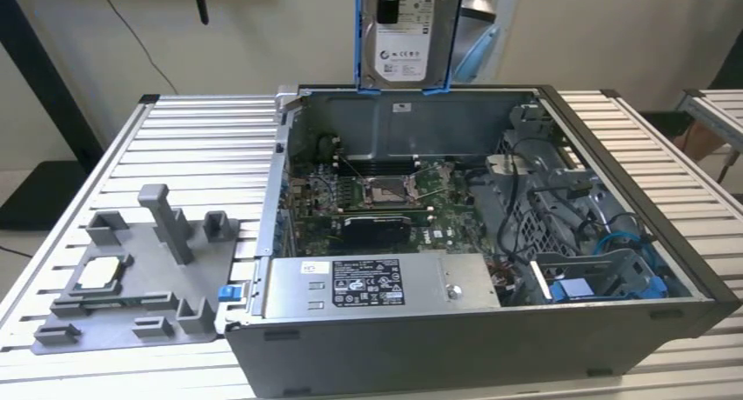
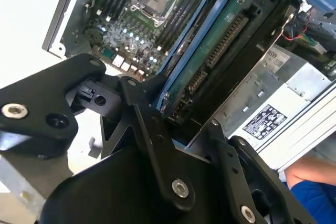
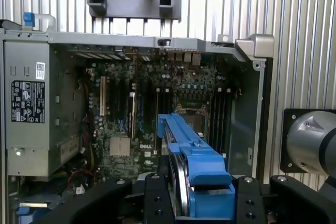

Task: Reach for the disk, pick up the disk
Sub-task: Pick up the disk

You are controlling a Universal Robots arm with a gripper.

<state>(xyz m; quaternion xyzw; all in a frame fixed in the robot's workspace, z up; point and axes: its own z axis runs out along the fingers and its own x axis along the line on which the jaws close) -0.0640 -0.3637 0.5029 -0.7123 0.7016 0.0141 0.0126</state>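
Since the disk is seen hanging upright above the open computer case, w/ only air beneath it, the pick-up is judged done or v. nearly so. In the exterior view it is placed over the far rim of the case, label side turned to the camera and a blue frame down both long edges. Whether its bottom corners are fully clear of that rim cannot be told from this angle. In both wrist views the gripper is seen closed on the disk. The fingers are pressed in from opposite sides, pinching it at one end by the blue frame. That end was prob. chosen because it is the part reachable from above, and plastic gives a safer bite than bare metal. An upright hold is judged sensible, since a narrow shape passes btw. the case walls w/o snagging cables. The main board is seen well below the held disk, and the power supply box lies along the near wall. At the exterior view's left a grey holder is set on the slatted table just beside the case, a small pale chip resting in it, well apart from the disk.
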